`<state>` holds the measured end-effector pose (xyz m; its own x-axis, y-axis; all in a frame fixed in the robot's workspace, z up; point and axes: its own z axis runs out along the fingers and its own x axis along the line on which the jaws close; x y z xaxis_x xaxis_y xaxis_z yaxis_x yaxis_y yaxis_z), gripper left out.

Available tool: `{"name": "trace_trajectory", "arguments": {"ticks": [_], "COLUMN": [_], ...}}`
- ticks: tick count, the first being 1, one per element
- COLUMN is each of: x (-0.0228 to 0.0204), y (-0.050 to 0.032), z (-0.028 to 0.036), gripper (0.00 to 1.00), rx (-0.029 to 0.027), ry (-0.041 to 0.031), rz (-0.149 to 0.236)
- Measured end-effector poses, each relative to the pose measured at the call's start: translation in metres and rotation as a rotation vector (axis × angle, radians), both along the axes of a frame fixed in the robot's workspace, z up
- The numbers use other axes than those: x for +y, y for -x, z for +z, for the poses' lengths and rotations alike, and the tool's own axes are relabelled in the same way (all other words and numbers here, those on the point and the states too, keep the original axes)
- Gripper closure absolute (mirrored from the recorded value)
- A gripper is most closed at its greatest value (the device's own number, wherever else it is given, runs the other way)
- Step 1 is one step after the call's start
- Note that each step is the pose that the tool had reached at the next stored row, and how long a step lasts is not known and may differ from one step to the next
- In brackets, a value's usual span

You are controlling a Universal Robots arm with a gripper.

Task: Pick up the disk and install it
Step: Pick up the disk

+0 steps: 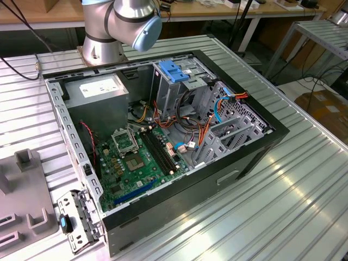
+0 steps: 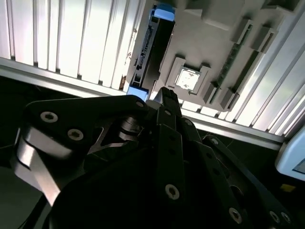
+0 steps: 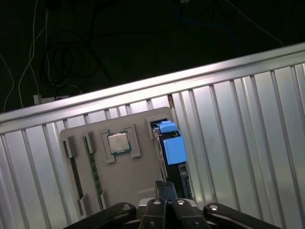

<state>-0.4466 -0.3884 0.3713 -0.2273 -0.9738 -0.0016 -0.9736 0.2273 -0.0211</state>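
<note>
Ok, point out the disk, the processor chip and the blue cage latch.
the disk (image 3: pixel 172 149), first wrist view, on its blue side rail.
the processor chip (image 3: pixel 118 142), first wrist view, middle of its metal lid.
the blue cage latch (image 1: pixel 174 70), exterior view, middle of the plastic.

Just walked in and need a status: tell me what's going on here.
The robot arm has its hand close to the disk, which stands on edge in a slot of a grey parts tray on the ribbed table. The disk is not yet installed. The open computer case sits on the same table.
</note>
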Motion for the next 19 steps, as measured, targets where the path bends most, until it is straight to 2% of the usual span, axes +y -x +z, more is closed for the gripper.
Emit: {"name": "trace_trajectory", "arguments": {"ticks": [6, 7, 8, 9, 10, 11, 12, 15, 17, 19], "x": [0.0, 0.0, -0.0001, 0.0, 0.0007, 0.0019, 0.0027, 0.0034, 0.0036, 0.0039], "y": [0.0088, 0.01, 0.0105, 0.0108, 0.0109, 0.011, 0.0109, 0.0114, 0.0116, 0.0116], "z": [-0.0057, -0.0064, -0.007, -0.0079, -0.0091, -0.0098, -0.0102, -0.0123, -0.0142, -0.0153], "gripper": [0.89, 0.83, 0.83, 0.76, 0.64, 0.58, 0.58, 0.4, 0.4, 0.4], "rx": [-0.0002, -0.0002, -0.0003, -0.0003, -0.0001, -0.0001, -0.0001, -0.0001, 0.0003, 0.0055], "ry": [-0.0029, -0.0034, -0.0038, -0.004, -0.0039, -0.0039, -0.004, -0.0058, -0.0125, -0.0127], "rz": [0.029, 0.034, 0.038, 0.043, 0.046, 0.048, 0.049, 0.064, 0.082, 0.091]}}
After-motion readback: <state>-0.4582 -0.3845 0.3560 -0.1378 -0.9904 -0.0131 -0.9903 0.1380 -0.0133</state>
